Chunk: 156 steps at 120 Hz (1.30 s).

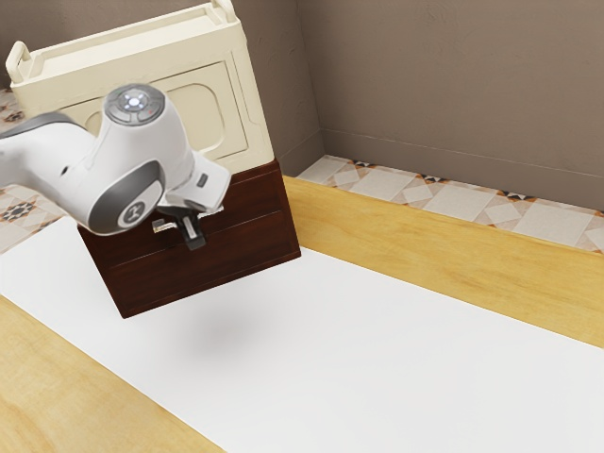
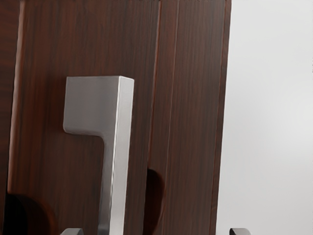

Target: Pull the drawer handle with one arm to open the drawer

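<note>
Fingers [image 2: 72,232] stand wide apart, gripping nothing; centre them on the handle [image 2: 117,156], close firmly, pull straight out.

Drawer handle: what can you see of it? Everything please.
The drawer handle is silver-grey, metallic-looking: a squared block at one end, turning into a straight, sharp-edged bar that stands off the dark wood-look front. It lies along the seam below it. The open claw has a fingertip on either side of the bar; whether either touches, I can't tell.
</note>
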Available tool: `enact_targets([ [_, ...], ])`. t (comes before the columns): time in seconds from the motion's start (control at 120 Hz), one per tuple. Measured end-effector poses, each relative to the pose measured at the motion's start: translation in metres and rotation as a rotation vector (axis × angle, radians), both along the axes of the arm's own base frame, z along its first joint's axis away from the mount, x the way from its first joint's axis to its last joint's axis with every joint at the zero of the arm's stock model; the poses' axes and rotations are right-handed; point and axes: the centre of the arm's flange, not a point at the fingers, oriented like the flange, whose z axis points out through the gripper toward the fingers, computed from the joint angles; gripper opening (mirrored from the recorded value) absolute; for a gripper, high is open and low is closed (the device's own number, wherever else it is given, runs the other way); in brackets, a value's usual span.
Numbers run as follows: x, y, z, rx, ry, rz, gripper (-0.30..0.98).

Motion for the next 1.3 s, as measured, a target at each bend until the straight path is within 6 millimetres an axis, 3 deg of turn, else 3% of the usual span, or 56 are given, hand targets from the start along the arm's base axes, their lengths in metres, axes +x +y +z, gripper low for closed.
enact_targets([
  [0.583, -0.002, -0.005, -0.010, -0.010, 0.027, 0.005, 0.35],
  [1.033, -0.007, -0.010, -0.004, -0.019, 0.028, 0.015, 0.30],
  [1.3, -0.009, -0.034, -0.002, -0.025, 0.040, -0.005, 0.30],
])
